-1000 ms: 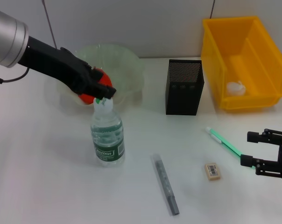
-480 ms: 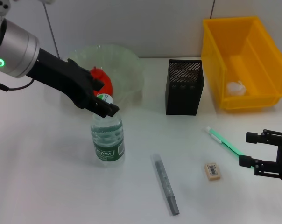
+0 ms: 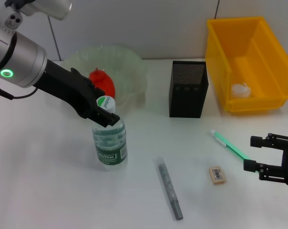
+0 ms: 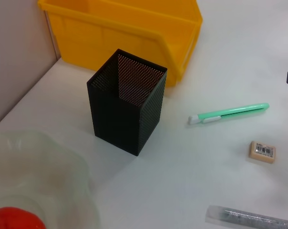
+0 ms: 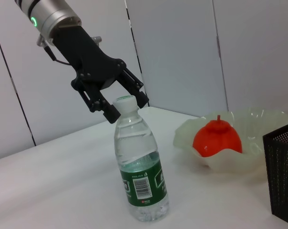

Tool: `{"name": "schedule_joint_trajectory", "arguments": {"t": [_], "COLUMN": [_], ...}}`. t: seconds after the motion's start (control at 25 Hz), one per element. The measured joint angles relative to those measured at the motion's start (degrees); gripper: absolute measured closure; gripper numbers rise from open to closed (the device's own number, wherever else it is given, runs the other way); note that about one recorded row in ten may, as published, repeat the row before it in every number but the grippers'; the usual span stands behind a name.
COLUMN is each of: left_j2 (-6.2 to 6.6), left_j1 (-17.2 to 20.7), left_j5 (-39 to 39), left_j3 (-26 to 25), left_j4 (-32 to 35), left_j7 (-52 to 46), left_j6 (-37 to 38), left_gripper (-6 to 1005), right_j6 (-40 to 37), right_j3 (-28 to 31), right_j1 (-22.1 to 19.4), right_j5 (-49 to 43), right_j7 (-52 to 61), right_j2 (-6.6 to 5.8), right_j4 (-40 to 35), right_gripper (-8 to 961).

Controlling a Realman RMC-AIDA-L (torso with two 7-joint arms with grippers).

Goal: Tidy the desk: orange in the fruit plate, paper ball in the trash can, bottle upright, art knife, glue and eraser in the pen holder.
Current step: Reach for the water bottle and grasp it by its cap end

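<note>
The clear water bottle (image 3: 109, 140) stands upright on the table. My left gripper (image 3: 107, 106) is open, its fingers on either side of the white cap (image 5: 124, 101). An orange (image 3: 102, 80) lies in the pale fruit plate (image 3: 132, 67). A white paper ball (image 3: 240, 90) sits inside the yellow bin (image 3: 258, 43). The green art knife (image 3: 230, 144), the eraser (image 3: 217, 174) and the grey glue stick (image 3: 169, 188) lie on the table in front of the black mesh pen holder (image 3: 188, 89). My right gripper (image 3: 255, 153) hovers open at the knife's near end.
The pen holder (image 4: 127, 107) stands between the plate and the bin (image 4: 125, 28). White table surface stretches to the left of the bottle. A grey wall rises just behind the plate and the bin.
My left arm has moved down at the bottle cap and its gripper has opened wider, uncovering the orange. The bottle stays upright. The right gripper has barely moved.
</note>
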Motion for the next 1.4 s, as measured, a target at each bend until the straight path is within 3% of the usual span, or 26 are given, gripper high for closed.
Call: {"name": "schedule_joint_trajectory", "arguments": {"t": [0.92,1.12,1.4], "left_j2": [-0.15,-0.18,-0.19], "left_j1": [0.4,0.4,0.6], "left_j5": [1.2,1.1,0.5], "left_j3": [1.9,2.2,1.7], "left_j4": [-1.8,-1.8,-1.7], "left_j7": [0.0,0.0,0.0], "left_j6": [-2.6,-2.6,-2.5], "left_gripper": [260,506,519], "right_j6": [-0.1,-0.1,-0.1], "right_j3": [0.0,0.1,0.1], "right_j1": [-0.2,-0.2,-0.2], "right_j5": [0.1,0.1,0.1], "right_j7": [0.1,0.1,0.1], "right_j2": [0.16,0.18,0.18], "right_j4": [-0.1,-0.1,-0.1], "right_gripper": [227,228,227]}}
